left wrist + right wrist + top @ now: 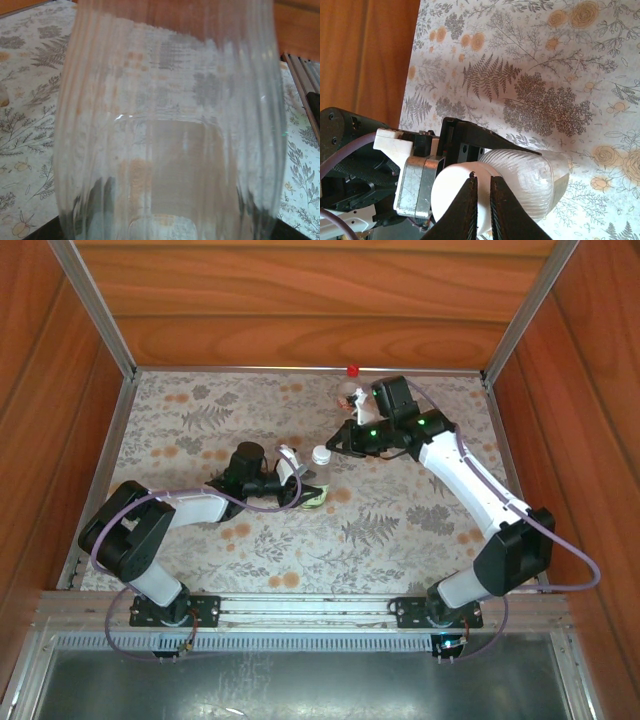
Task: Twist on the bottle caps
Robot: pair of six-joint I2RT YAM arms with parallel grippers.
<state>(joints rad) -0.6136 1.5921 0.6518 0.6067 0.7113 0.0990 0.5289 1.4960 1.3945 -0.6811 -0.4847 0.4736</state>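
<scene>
White cap (451, 194), seated at the mouth of the clear ribbed bottle (530, 177), which is held over the middle of the floral-print surface (200, 430). In the top view the cap (321, 454) points toward the far side and the green label (315, 498) lies at the bottle's near end. Left fingers (470, 142) clamp the bottle by its body just behind the shoulder, one dark finger crossing its upper side. In the left wrist view the transparent ribbed wall of the bottle (170, 150) stands directly before the lens, with dark finger parts at the lower corners. Right fingers (468, 210) are pressed almost together, only a thin slit between them, their tips lying across the side of the white cap. They do not span the cap, and whether the tips touch it or hang just in front of it cannot be settled from this angle. Red cap (352, 369) sits on top of the second bottle, right of centre, near the wooden back wall (300, 330). Second bottle (348, 398) stands under the red cap, beside the right arm's wrist and partly hidden by it. Its label appears pinkish. Both are well apart from the held bottle.
</scene>
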